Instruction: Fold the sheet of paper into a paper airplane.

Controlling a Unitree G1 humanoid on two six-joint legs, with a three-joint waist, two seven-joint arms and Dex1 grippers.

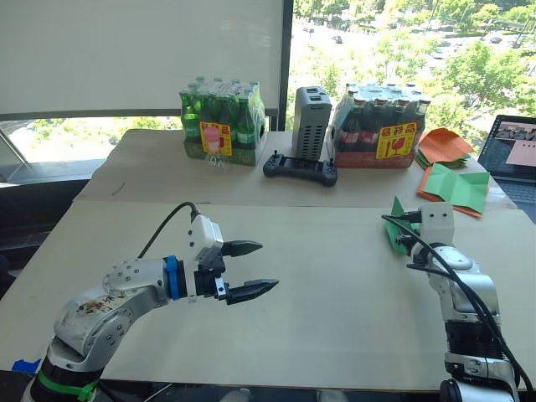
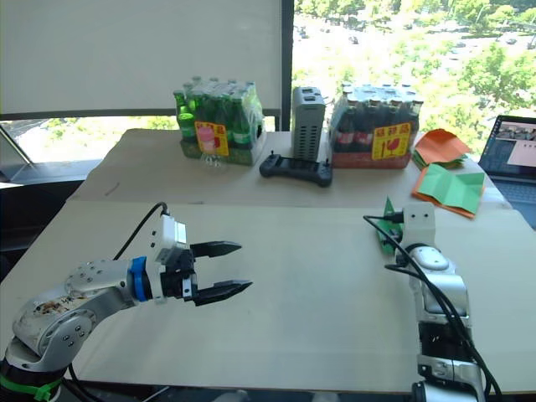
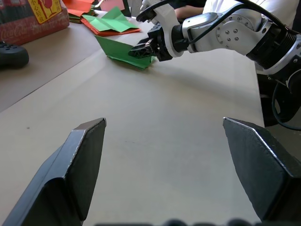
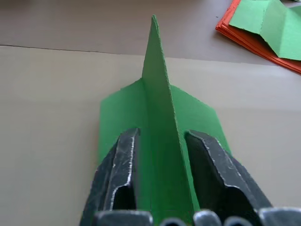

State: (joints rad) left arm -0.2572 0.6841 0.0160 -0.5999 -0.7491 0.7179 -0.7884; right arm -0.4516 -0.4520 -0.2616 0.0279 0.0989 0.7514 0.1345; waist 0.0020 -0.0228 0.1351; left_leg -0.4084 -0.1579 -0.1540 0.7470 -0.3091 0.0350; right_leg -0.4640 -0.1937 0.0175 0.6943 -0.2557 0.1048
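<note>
Your right gripper (image 4: 160,183) has let go of the folded green paper (image 4: 160,117), its centre ridge standing upright between the fingers, at the right of the table (image 1: 318,251). Your left gripper (image 1: 249,268), lower left, hangs with fingers spread, well apart from the paper.

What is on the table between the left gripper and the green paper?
Nothing: in the left wrist view, only bare table runs from the open left gripper to the paper, which the right gripper has just released.

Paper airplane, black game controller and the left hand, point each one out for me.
paper airplane (image 4: 162,117), right wrist view, on its upright middle fold
black game controller (image 1: 300,168), left eye view, on its middle
left hand (image 1: 249,269), left eye view, midway between its fingertips
</note>
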